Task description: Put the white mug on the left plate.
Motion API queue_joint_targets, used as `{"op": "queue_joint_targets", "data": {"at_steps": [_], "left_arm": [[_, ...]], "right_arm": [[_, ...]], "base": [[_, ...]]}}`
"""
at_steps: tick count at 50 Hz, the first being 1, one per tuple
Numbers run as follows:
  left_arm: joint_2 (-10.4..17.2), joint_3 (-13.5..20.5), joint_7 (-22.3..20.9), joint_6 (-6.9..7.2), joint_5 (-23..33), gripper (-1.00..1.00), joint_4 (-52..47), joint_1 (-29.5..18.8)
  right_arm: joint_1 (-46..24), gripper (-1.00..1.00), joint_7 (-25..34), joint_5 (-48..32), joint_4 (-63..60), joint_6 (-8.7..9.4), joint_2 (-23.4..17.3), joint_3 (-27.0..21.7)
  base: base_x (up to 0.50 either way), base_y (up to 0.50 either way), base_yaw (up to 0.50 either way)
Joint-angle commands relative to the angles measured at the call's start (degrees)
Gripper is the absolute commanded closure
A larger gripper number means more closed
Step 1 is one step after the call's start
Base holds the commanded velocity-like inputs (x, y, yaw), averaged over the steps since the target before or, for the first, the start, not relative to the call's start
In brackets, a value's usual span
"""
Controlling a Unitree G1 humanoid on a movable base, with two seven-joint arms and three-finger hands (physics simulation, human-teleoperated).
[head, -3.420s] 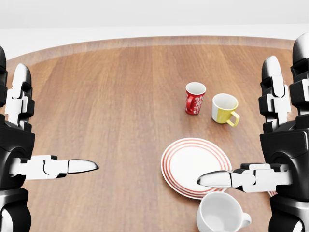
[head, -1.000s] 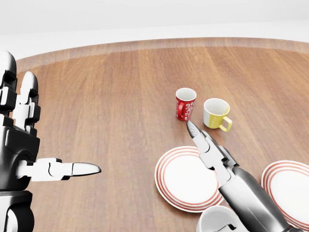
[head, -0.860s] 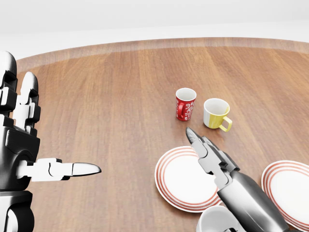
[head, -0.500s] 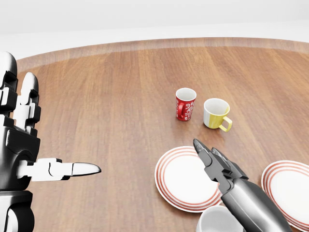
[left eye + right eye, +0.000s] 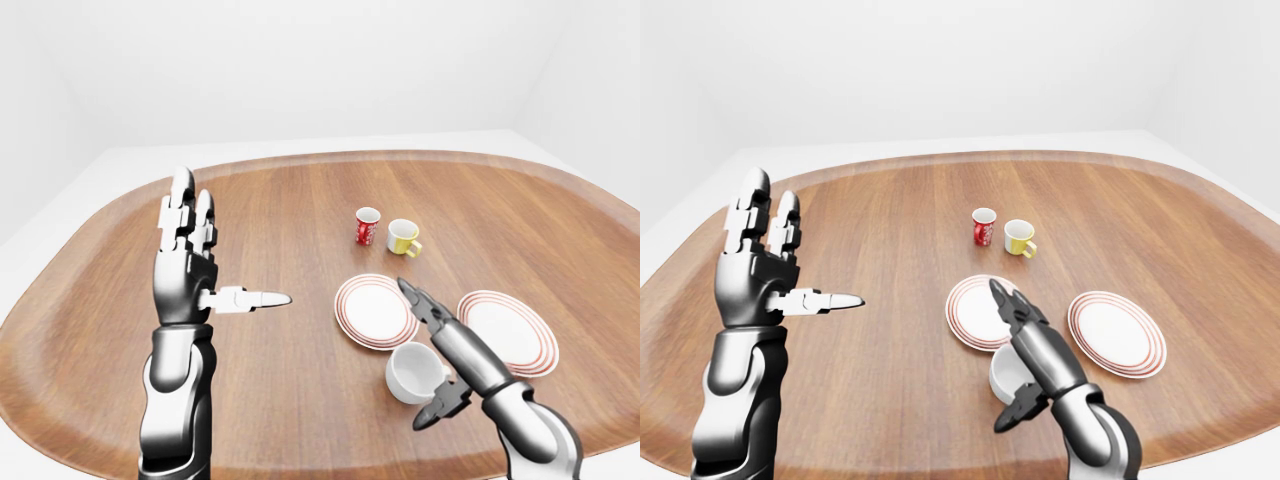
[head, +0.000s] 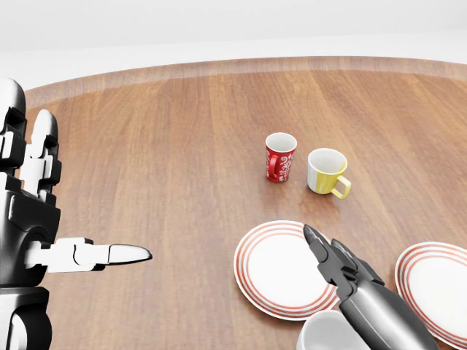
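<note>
White mug point(image 5: 414, 371) beside right hand point(image 5: 437, 345)

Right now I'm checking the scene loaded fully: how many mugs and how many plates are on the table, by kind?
Mugs: 3 (white mug, red mug, yellow mug)
Plates: 2 (left plate, right plate)
Total: 5

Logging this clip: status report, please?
Both hands open: left hand raised, right hand straddling white mug, no grip yet. Mug on table beside left plate. Plate bare.
</note>
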Motion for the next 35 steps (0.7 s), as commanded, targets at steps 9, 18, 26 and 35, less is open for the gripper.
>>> {"op": "queue_joint_targets", "data": {"at_steps": [9, 18, 26, 35], "left_arm": [[0.0, 0.0, 0.0, 0.00, 0.0, -1.00, 0.0, 0.2], [-0.1, 0.0, 0.0, 0.00, 0.1, -1.00, 0.1, 0.3], [-0.1, -0.1, -0.1, 0.00, 0.1, -1.00, 0.1, 0.2], [-0.1, -0.1, 0.0, 0.00, 0.1, -1.00, 0.2, 0.3]], "right_arm": [[1.1, -1.00, -0.8, -3.3, 3.4, 0.00, 0.0, 0.5], [0.7, -1.00, -1.0, -4.0, 4.2, 0.00, -0.1, 0.0], [-0.3, -1.00, -2.6, -5.3, 7.0, 0.00, -0.4, -1.2], [-1.6, -1.00, -1.9, -10.7, 6.8, 0.00, -0.6, -1.4]], "base": [[0.00, 0.00, 0.00], [0.00, 0.00, 0.00], [0.00, 0.00, 0.00], [0.00, 0.00, 0.00]]}}
